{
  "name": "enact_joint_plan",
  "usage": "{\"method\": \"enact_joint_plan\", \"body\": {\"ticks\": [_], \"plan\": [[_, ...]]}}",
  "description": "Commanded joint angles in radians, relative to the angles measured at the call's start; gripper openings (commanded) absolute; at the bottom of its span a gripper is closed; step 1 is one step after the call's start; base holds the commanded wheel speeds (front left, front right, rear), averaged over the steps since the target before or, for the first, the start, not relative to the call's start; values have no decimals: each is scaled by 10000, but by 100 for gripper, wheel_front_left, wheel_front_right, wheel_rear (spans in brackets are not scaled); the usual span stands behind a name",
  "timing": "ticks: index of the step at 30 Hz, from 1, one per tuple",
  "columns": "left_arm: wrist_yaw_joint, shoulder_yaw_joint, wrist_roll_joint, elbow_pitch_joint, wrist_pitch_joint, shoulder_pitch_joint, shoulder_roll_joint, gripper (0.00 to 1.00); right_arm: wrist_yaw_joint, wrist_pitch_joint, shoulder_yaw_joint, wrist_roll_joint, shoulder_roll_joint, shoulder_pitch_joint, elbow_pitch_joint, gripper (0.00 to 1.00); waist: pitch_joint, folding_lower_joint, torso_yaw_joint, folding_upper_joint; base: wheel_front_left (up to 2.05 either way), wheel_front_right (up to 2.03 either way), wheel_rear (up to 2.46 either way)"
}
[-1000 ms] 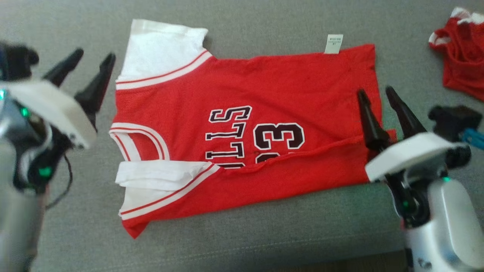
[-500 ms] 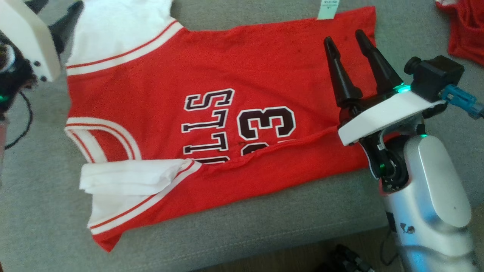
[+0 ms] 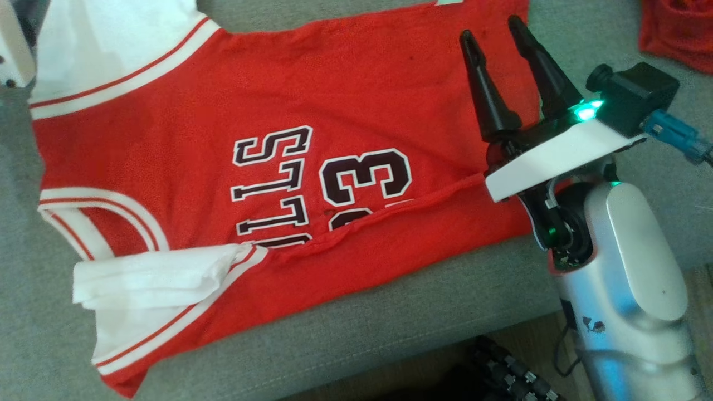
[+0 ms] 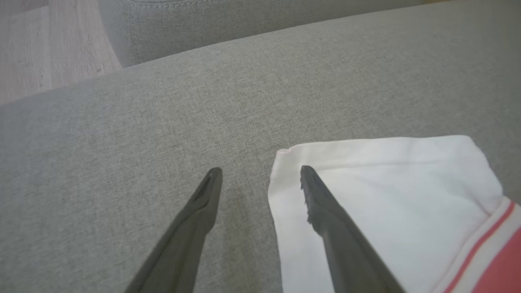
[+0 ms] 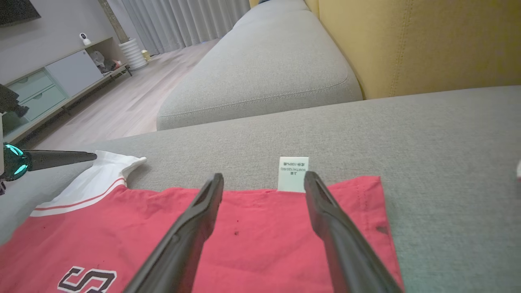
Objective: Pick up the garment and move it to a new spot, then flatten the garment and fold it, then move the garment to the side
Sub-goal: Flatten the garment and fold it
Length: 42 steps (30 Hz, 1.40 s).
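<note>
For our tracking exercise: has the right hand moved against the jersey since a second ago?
Yes. Against the jersey, the right hand went from its hem edge to over the cloth, nearer the far edge with the label.

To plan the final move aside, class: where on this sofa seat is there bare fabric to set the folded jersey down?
Free: the grey sofa seat between the jersey's white label and the yellow backrest; also beyond the white sleeve, on the robot's left. Crowded: the right end, where a second red garment lies beyond the right gripper.

Home living room: grey sofa (image 5: 260,61), curtains (image 5: 183,20), sideboard (image 5: 61,77).
</note>
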Motion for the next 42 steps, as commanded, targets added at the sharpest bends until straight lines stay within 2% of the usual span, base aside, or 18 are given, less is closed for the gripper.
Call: {"method": "enact_joint_plan", "body": {"ticks": [1, 13, 14, 15, 16, 17, 18, 19, 20, 24, 27, 34, 42], "plan": [[68, 400, 99, -253, -49, -419, 606, 100, 67, -62, 135, 66, -12, -79, -393, 100, 62, -1, -79, 0, 0, 0, 0], [15, 41, 224, 208, -54, -629, 692, 100, 67, -197, 125, 97, -12, -179, -461, 100, 247, -1, -344, 0, 0, 0, 0], [-5, 1, 199, 212, -38, -639, 677, 86, 67, -205, 128, 108, -12, -187, -462, 100, 255, -1, -358, 0, 0, 0, 0], [-31, -54, 160, 216, -9, -642, 652, 65, 67, -218, 130, 119, -12, -192, -459, 100, 251, -1, -365, 0, 0, 0, 0], [-60, -131, 126, 206, 33, -639, 631, 47, 67, -230, 132, 129, -12, -192, -451, 100, 241, -1, -368, 0, 0, 0, 0], [-90, -218, 84, 187, 85, -634, 608, 41, 67, -235, 132, 132, -12, -190, -439, 100, 228, -1, -367, 0, 0, 0, 0], [-116, -295, 31, 157, 138, -636, 587, 31, 67, -235, 125, 129, -12, -190, -427, 100, 218, -1, -362, 0, 0, 0, 0], [-133, -354, 3, 126, 154, -649, 584, 18, 67, -233, 111, 123, -12, -193, -414, 100, 209, -1, -355, 0, 0, 0, 0], [-146, -399, -16, 107, 148, -661, 586, 0, 67, -229, 93, 117, -12, -201, -398, 100, 197, -1, -348, 0, 0, 0, 0], [-179, -581, -12, 50, -87, -685, 555, 0, 67, -96, 27, -61, -20, -330, -223, 100, 64, -1, -280, 0, 0, 0, 0], [-195, -646, -71, 9, -450, -669, 437, 0, 67, 158, -75, -596, -258, -625, 127, 100, -140, -1, -130, 0, 0, 0, 0], [-224, -824, -476, -302, -1550, -258, -190, 0, 67, 1068, -214, -1840, -1265, -1816, 1892, 100, -891, -1, 631, 0, 0, 0, 0], [-239, -1073, -822, -785, -2036, 273, -375, 0, 67, 2156, 162, -2379, -2233, -2482, 3687, 100, -1371, -1, 1313, 0, 0, 0, 0]]}}
